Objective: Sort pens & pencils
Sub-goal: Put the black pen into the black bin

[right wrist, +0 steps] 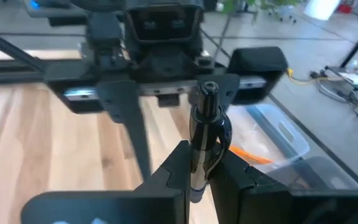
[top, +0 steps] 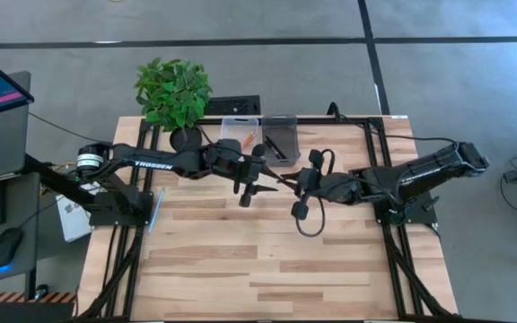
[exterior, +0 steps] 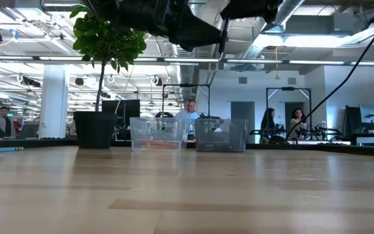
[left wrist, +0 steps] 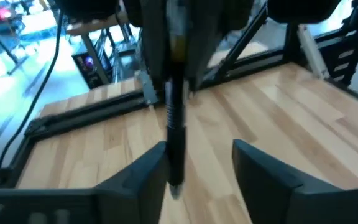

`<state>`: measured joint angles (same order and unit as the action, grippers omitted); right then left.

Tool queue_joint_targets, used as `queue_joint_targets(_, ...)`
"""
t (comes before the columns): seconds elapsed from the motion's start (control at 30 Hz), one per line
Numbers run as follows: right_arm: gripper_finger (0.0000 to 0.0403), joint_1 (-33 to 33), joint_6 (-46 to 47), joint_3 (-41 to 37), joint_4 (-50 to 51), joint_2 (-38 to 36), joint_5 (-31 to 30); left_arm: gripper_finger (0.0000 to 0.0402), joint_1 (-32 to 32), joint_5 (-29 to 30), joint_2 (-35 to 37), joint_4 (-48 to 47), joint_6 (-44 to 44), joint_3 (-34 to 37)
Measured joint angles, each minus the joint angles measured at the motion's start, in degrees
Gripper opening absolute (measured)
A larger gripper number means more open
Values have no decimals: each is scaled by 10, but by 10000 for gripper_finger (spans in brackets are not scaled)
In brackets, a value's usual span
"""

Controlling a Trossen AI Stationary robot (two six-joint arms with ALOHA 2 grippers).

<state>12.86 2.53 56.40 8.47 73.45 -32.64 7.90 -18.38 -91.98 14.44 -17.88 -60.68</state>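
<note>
Mid-air handoff, centre of high view, just below the two clear bins.

- R claw (right wrist: 197, 168): clenched on a black pen (right wrist: 204, 134), fingers pressed on both sides of the barrel.
- L claw (left wrist: 197, 162): released. Fingers stand apart, pen runs between them, close to one finger. Can't tell if it touches.
- Pen is well above the table (top: 267, 269), carried by R claw alone.

Bins, upper centre of high view:
- pencil bin (top: 239, 128): orange pencils inside.
- pen bin (top: 281, 136): just right of it, dark pens inside. Looks like the target.
- Plant (top: 173, 90) sits upper left of the bins.

Risks from here (my guess):
- L fingers flank the barrel closely. If either arm pulls away off-line, a finger could drag the pen and twist it in R's grip.
- R seems to hold the pen crosswise at its fingertips. That gives poor resistance to sliding, so a quick swing could let it slip out and roll on the table.
- The bins sit side by side. A release slightly too far left in the high view puts the pen in with the pencils.
- A long pen going in flat may bridge the bin rim. Should go in tip-down.

Pointing:
- Long axis runs roughly up-down, across the line joining the claws.
- The free ends point roughly up and down. Can't tell cap end from tip end.
</note>
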Motion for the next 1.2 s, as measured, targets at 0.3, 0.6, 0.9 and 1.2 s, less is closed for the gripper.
queue_joint_targets(0.3,60,-152,0,0,50,0,95,203,-5,15,5,-219,-10,0)
queue_joint_targets(0.6,60,-334,5,0,47,0,276,204,-36,151,5,-432,41,0)
queue_joint_targets(0.9,60,-421,14,6,41,72,372,204,-56,178,5,-484,84,0)
queue_joint_targets(1.2,60,-421,-15,112,131,210,375,204,-59,178,5,-491,111,0)
